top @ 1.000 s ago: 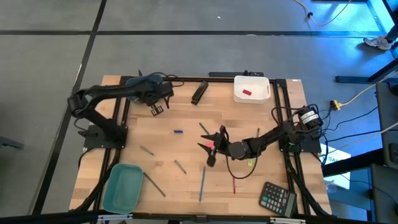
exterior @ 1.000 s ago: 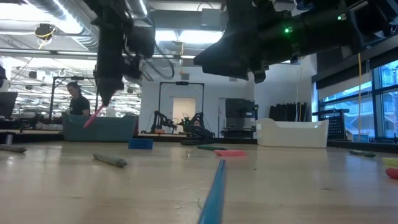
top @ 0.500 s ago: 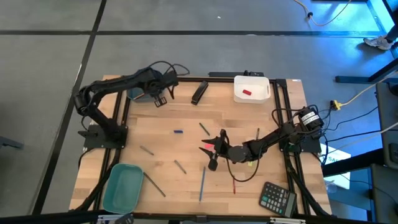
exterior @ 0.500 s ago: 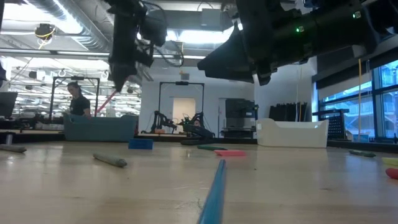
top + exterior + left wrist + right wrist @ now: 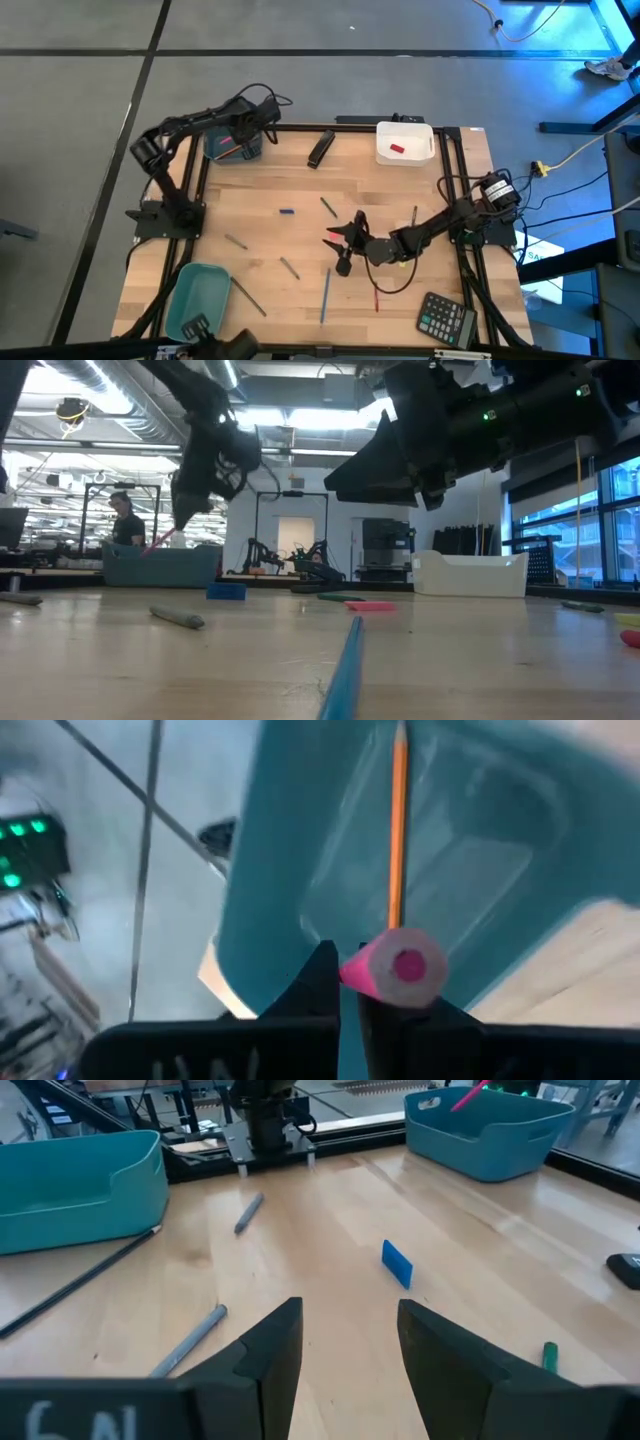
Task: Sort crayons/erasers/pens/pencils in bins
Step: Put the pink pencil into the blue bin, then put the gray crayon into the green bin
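High view: left hand (image 5: 243, 143) over squarish blue-grey plastic bin (image 5: 219, 146) | Left wrist view: fingers clamped on pink-red pencil (image 5: 397, 969), orange wood-toned pencil (image 5: 397, 830) in bin beyond | Right wrist view: right hand (image 5: 347, 1342) fingers apart, empty, above wooden tabletop (image 5: 480, 1260), grey pen (image 5: 190, 1340) just beside.

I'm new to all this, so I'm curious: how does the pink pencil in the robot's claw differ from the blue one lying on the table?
The pink pencil is pinched in the shut left gripper above the blue-grey bin, which already holds an orange pencil. The blue pencil lies flat on the table, untouched, near the open right gripper. Colour differs too. Both are long, thin sticks.
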`<state>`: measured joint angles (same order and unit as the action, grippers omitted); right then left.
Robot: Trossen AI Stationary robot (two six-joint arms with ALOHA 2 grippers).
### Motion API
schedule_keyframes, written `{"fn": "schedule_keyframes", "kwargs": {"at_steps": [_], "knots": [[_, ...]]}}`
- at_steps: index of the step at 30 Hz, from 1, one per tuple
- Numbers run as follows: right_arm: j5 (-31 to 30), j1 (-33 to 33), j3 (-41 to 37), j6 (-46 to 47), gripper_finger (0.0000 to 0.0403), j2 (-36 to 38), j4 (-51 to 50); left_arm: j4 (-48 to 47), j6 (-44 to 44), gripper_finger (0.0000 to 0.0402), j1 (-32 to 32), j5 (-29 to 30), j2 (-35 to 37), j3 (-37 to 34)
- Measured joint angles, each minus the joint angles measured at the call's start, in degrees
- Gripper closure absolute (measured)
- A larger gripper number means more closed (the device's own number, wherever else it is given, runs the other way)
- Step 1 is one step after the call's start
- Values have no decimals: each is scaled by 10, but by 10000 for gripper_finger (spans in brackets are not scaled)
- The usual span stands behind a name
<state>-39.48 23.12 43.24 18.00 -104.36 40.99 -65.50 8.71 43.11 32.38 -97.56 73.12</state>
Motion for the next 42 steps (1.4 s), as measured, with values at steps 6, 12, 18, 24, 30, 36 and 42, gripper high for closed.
{"fn": "schedule_keyframes", "kwargs": {"at_steps": [6,12,18,24,30,36,42], "knots": [[-21,12,0,6,236,0,-1,0,11,391,20,-2,-50,0],[-22,18,0,17,236,0,-3,0,25,373,43,-26,-82,0],[-29,23,0,17,236,0,-3,3,25,362,62,-41,-90,0],[-30,23,0,17,236,0,-2,15,25,334,61,-45,-90,0],[-30,23,0,18,236,0,-2,24,20,307,61,-44,-90,0],[-30,23,0,16,236,0,-2,-4,-25,306,53,-44,-80,0],[-31,23,0,15,236,0,-25,-7,-26,307,29,-28,-28,0]]}}
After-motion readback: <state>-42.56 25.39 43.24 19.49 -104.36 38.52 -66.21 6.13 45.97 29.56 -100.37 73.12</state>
